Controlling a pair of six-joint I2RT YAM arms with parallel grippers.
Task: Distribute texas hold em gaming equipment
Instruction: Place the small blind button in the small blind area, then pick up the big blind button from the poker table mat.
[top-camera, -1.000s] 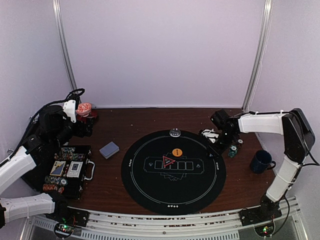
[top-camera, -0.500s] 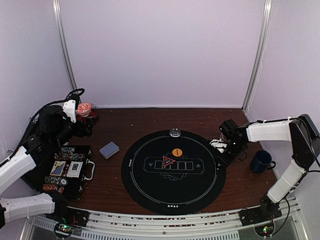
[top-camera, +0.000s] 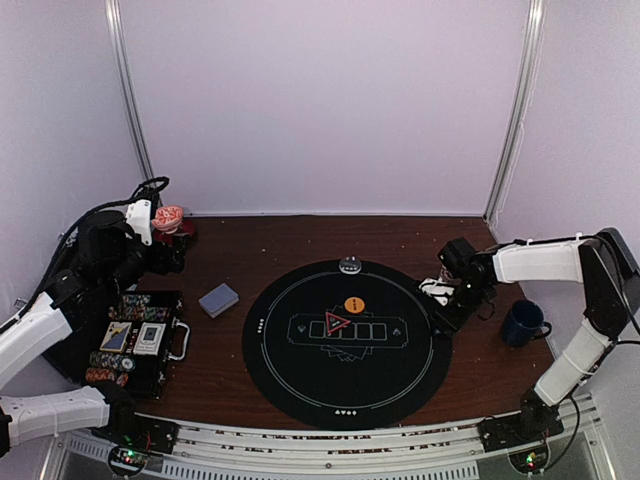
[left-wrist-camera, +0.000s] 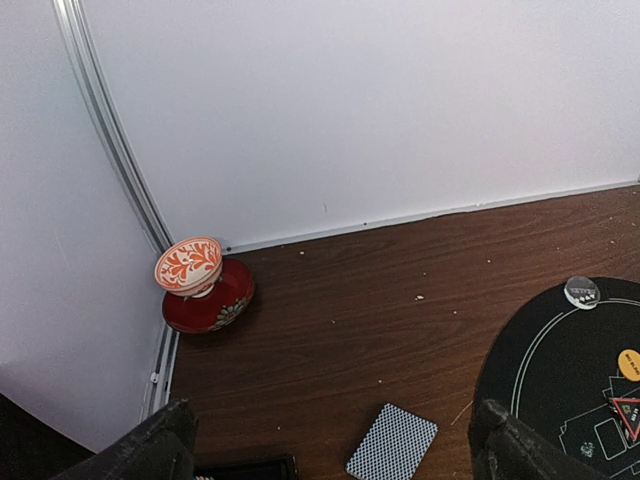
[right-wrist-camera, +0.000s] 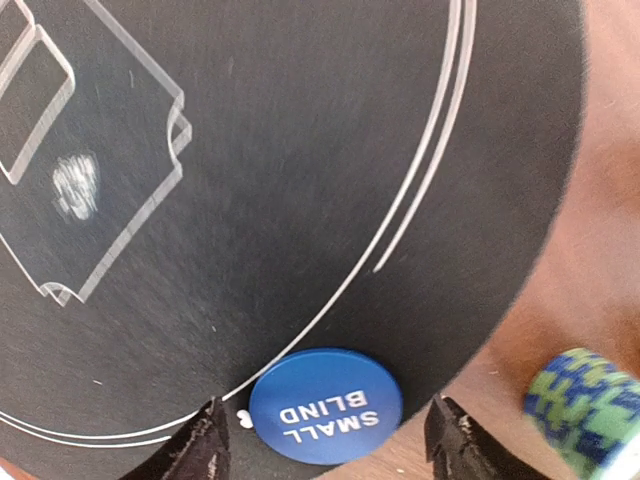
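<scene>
1. The brown tabletop (top-camera: 300, 235) carries a round black mat (top-camera: 300, 370) at its centre.
2. An open case (top-camera: 135, 340) sits at the left edge, holding rows of poker chips and 2 card packs.
3. The left claw (left-wrist-camera: 330, 448) hangs above the case region with its jaws spread wide and nothing between them.
4. The right claw (right-wrist-camera: 327, 440) is low over the mat's right edge. Its jaws stand apart, 1 on each side of the blue button (right-wrist-camera: 325, 405), with a gap on both sides.
5. A dark blue mug (top-camera: 522, 322) stands on bare wood right of the mat.
6. A deck of grey-blue-backed cards (top-camera: 218, 299) lies between the case and the mat.
7. An orange-and-white bowl on a red bowl occupies the far left corner.
8. The blue button, marked SMALL BLIND, lies flat on the mat's rim line.
9. The orange button (top-camera: 353, 304) lies just beyond the red triangle marker (top-camera: 335, 322), both mid-mat.
10. A blurred green-and-blue chip stack (right-wrist-camera: 585, 405) stands on wood just beside the mat.
</scene>
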